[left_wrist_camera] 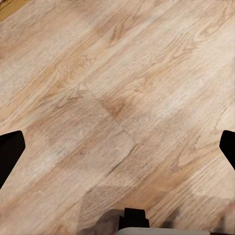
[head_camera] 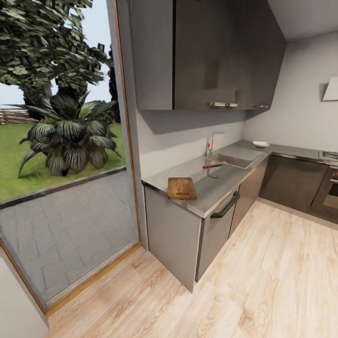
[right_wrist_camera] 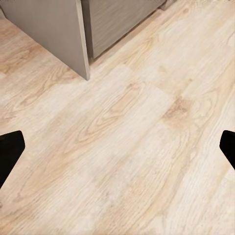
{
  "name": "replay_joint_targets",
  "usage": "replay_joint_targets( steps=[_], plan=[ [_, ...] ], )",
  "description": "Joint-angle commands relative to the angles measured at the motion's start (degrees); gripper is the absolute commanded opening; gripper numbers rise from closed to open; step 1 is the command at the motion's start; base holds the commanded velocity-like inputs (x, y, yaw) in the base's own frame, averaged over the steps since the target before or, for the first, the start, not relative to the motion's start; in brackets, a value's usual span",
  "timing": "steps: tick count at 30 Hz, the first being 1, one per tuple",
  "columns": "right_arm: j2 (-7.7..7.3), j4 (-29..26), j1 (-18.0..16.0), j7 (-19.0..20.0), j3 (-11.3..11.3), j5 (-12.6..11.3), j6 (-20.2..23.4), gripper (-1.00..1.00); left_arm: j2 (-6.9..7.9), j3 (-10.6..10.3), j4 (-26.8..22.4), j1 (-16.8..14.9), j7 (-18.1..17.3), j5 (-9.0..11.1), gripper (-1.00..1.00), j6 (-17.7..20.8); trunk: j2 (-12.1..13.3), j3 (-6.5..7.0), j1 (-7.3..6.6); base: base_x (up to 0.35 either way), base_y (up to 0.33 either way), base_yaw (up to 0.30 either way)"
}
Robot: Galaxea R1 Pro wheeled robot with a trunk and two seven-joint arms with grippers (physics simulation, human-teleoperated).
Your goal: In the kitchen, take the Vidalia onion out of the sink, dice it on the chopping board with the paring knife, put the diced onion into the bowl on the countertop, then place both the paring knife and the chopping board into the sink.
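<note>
We stand on the wooden floor [head_camera: 263, 281], some way short of the countertop [head_camera: 213, 188], with nothing yet picked up. The chopping board [head_camera: 181, 188] lies on the near end of the worktop, close to its front edge. Farther along sits the sink [head_camera: 237, 160], its tap [head_camera: 212, 143] rising behind it, and the paring knife [head_camera: 212, 165] rests just beside the basin's near rim. The bowl [head_camera: 261, 144] waits at the far corner. The onion we cannot make out; the basin's inside is too small to read from here.

Our left gripper [left_wrist_camera: 117, 147] hangs over bare planks, fingers spread wide and empty. Our right gripper [right_wrist_camera: 117, 147] is likewise spread wide with nothing between its fingers, above the floor near the cabinet's corner [right_wrist_camera: 83, 58].

The risk, as we judge it, is in the approach: driving in too close could bump the base against the cabinet front, and a careless reach could knock the board, so near the edge, off the worktop.
</note>
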Motion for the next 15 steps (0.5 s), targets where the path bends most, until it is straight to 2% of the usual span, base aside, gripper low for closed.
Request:
replay_joint_targets(
  steps=[1, 15],
  plan=[
    [-0.01, 0.0, 0.0, -0.2, 0.0, 0.0, -0.2, 1.0, -0.01, 0.0, -0.1, 0.0, 0.0, 0.1, 1.0, -0.1, 0.4, 0.13, -0.22, 0.0, 0.0, 0.0],
    [-0.02, 0.0, 0.0, -0.2, 0.0, 0.1, -0.3, 1.0, -0.01, 0.0, -0.1, 0.0, 0.0, 0.1, 1.0, -0.1, 6.0, 2.65, -3.3, 0.0, 0.0, 0.0]
  ],
)
